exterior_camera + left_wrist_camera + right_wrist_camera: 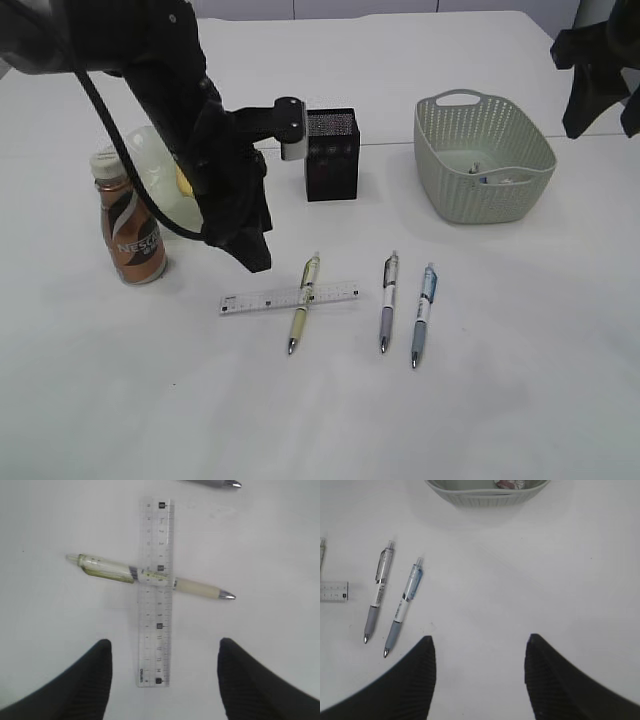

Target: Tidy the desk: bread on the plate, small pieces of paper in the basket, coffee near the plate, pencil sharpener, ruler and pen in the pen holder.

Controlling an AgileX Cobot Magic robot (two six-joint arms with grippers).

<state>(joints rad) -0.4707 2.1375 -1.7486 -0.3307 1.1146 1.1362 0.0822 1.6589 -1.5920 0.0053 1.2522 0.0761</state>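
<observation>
A clear ruler (290, 297) lies on the white table, crossed by a yellowish pen (303, 317). My left gripper (255, 255) hovers open over the ruler's left end. In the left wrist view the ruler (156, 592) runs up between the open jaws (164, 642), with the pen (110, 570) across it. A grey pen (387, 300) and a blue pen (422, 312) lie to the right. My right gripper (480, 637) is open and empty above bare table. The black pen holder (331, 155) stands behind. No pencil sharpener shows.
A grey-green basket (483, 155) with small scraps inside stands at the back right. A coffee bottle (130, 217) stands at the left beside a pale plate (150, 160), which the left arm partly hides. The right wrist view shows both pens (377, 597) and the basket rim (485, 495).
</observation>
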